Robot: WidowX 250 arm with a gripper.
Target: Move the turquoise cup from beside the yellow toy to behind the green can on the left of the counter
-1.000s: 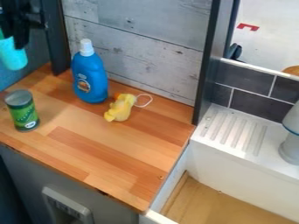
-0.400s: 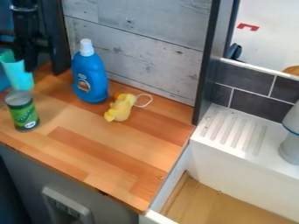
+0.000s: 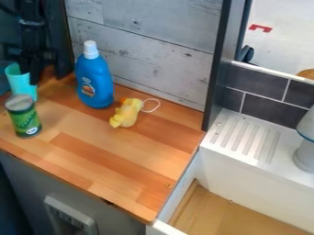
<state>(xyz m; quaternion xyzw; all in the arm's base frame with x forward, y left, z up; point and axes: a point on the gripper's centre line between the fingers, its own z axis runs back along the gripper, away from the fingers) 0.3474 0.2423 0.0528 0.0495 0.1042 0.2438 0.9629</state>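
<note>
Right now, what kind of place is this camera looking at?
Probably a play or mock-up kitchen: it has a wooden counter, a white sink with a grooved drainboard, and dark tiles behind.

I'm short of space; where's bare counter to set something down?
The wooden counter is bare from the yellow toy to its front and right edges. Crowded: left end, with gripper, turquoise cup, green can and blue bottle.

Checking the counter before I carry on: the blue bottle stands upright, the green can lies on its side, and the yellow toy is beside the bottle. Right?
Not quite: the green can stands upright, not on its side, as the camera view shows. The blue bottle does stand upright, and the yellow toy is beside it.
</note>
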